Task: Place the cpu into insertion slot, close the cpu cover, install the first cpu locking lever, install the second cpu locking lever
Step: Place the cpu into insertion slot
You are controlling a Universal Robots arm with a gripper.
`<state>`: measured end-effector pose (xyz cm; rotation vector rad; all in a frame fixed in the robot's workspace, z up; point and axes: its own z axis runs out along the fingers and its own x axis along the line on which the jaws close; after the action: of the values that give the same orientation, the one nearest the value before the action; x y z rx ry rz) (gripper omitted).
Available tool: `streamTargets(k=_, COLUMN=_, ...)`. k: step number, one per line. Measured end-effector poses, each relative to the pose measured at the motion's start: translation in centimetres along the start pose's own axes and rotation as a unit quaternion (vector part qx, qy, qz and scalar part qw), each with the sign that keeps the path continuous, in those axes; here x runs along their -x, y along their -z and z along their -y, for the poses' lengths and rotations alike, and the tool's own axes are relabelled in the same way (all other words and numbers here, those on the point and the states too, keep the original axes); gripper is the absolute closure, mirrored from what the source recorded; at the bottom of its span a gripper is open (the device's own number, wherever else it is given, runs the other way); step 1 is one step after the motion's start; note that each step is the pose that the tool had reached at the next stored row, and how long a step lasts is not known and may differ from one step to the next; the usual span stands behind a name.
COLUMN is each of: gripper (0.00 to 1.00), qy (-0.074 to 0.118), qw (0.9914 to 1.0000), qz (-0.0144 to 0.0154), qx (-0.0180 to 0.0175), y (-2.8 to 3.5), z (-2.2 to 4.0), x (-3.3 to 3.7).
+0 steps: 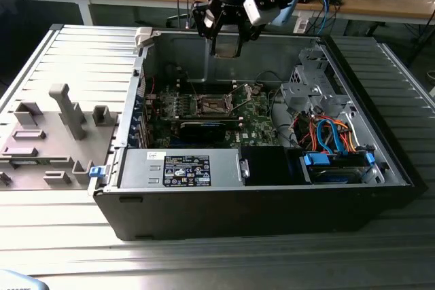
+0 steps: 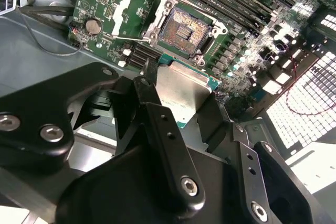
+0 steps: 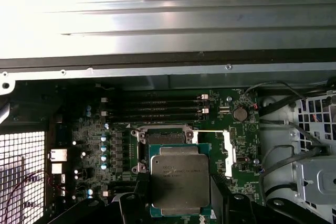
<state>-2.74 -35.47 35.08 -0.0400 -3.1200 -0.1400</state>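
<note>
My gripper [image 1: 226, 47] hangs above the open computer case, over the back of the green motherboard [image 1: 255, 123]. It is shut on the cpu [image 2: 184, 92], a flat square chip with a silvery top, which sits between the two black fingers [image 2: 152, 109]. In the first wrist view the cpu [image 3: 180, 176] hovers well above the insertion slot [image 3: 161, 137] and covers part of it. The insertion slot [image 2: 184, 31] lies bare with its dark centre exposed. The cpu cover [image 2: 127, 10] is swung open beside the slot, and a thin locking lever [image 3: 210, 131] stands out next to it.
The case walls [image 1: 204, 56] ring the board. A power supply box [image 1: 180, 168] lies at the front, and a drive cage with coloured cables [image 1: 333, 134] is on the exterior view's right. Long memory slots [image 3: 157, 108] run behind the socket. A grey fixture tray [image 1: 47, 134] sits outside on the left.
</note>
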Motion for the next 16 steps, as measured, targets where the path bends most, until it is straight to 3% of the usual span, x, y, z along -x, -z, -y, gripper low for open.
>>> streamTargets(k=16, gripper=0.45, qy=0.0, qw=1.0, qz=0.0, qx=-0.0002, y=-0.48, z=0.04, x=0.01)
